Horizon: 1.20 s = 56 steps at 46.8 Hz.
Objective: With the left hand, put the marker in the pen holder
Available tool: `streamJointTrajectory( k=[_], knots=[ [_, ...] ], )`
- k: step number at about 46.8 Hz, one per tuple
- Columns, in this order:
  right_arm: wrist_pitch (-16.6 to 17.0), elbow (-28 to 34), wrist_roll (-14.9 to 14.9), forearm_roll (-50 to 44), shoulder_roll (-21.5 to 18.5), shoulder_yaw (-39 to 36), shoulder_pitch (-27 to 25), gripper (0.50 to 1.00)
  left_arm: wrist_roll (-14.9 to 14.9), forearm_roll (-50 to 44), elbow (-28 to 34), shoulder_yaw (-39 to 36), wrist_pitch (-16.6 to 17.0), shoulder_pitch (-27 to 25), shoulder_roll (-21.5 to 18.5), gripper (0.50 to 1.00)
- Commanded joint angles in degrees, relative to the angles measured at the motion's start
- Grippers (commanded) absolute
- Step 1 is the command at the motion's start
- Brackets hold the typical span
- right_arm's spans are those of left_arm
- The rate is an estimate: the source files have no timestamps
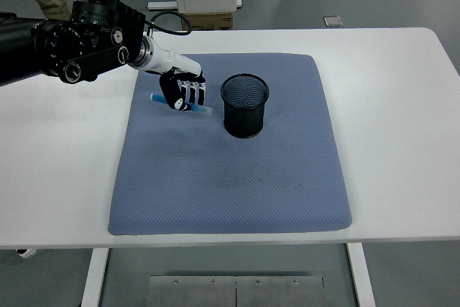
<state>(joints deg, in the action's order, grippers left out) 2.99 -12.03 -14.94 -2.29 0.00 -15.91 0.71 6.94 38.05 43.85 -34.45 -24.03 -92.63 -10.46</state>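
Reaching in from the left edge, the left hand [183, 93] is curled around a blue marker [181, 103], which is held nearly level above the blue-grey mat [230, 177], its tip pointing towards the black mesh pen holder [244, 106] just to the right. The marker is not yet over the opening. To do this step well, the marker should be carried above the rim, tipped upright with one end down, and centred before it is released, so the light holder is not knocked over. The right hand is not seen.
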Motion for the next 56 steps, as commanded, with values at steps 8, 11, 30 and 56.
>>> streamJointTrajectory(
  k=[8, 11, 30, 56],
  knots=[
    [0.0, 0.07, 0.0, 0.0, 0.0, 0.0, 0.0, 1.0, 0.0, -0.17, -0.26, 1.32, -0.05, -0.97, -0.09, 0.5],
    [0.0, -0.02, 0.0, 0.0, 0.0, 0.0, 0.0, 1.0, 0.0, -0.96, -0.26, 1.49, -0.14, -1.15, -0.09, 0.5],
    [0.0, -0.02, 0.0, 0.0, 0.0, 0.0, 0.0, 1.0, 0.0, -3.68, -0.34, 4.21, -2.16, -4.23, -0.18, 0.5],
    [0.0, 0.07, 0.0, 0.0, 0.0, 0.0, 0.0, 1.0, 0.0, -8.6, -0.26, 8.61, -2.6, -4.67, 1.31, 0.5]
  ],
)
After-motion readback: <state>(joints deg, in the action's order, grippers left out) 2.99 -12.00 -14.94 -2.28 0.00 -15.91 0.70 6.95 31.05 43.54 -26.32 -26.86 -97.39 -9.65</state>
